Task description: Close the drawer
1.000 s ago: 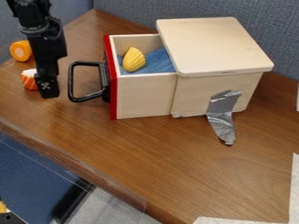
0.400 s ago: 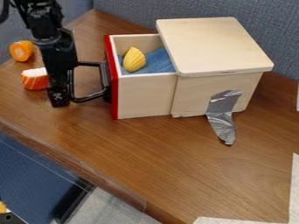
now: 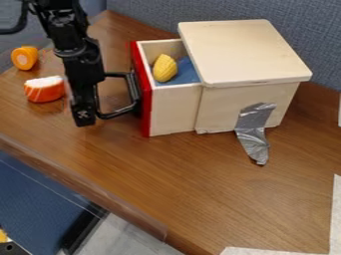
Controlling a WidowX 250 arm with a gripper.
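Observation:
My gripper (image 3: pixel 85 117) hangs low over the table at the left, against the outer side of the black drawer handle (image 3: pixel 117 112). Whether its fingers are apart is hidden from this angle. The drawer (image 3: pixel 174 110), with a red front (image 3: pixel 146 99), stands partly out of the light wooden box (image 3: pixel 246 55) toward the left. Inside it a yellow ridged piece (image 3: pixel 164 68) lies on blue cloth (image 3: pixel 187 72).
Left of the gripper lie an orange and white piece (image 3: pixel 45 89) and an orange round piece (image 3: pixel 25 58). Silver tape (image 3: pixel 253 132) runs from the box's front to the table (image 3: pixel 193 184). A grey partition stands behind.
The gripper has moved right and slightly toward the camera, up against the handle. The drawer has slid partway right into the box, carrying the yellow piece along.

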